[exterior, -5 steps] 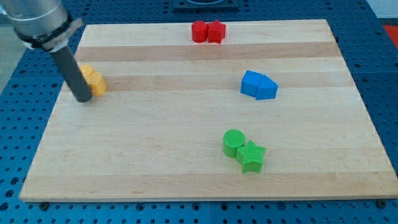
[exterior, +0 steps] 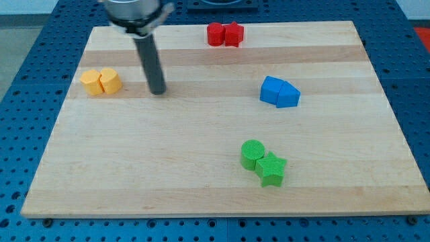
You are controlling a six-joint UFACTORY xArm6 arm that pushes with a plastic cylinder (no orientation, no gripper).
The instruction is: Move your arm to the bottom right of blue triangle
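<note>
Rightward went my tip (exterior: 158, 92), off yellow blocks (exterior: 101, 81).

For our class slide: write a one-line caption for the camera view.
My tip rests right of the yellow blocks, far left of the blue triangle.

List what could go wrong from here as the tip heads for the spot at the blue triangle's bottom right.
1. A straight run from my tip could strike the blue blocks and shove the blue triangle.
2. Swinging too low risks clipping the green cylinder and green star.
</note>
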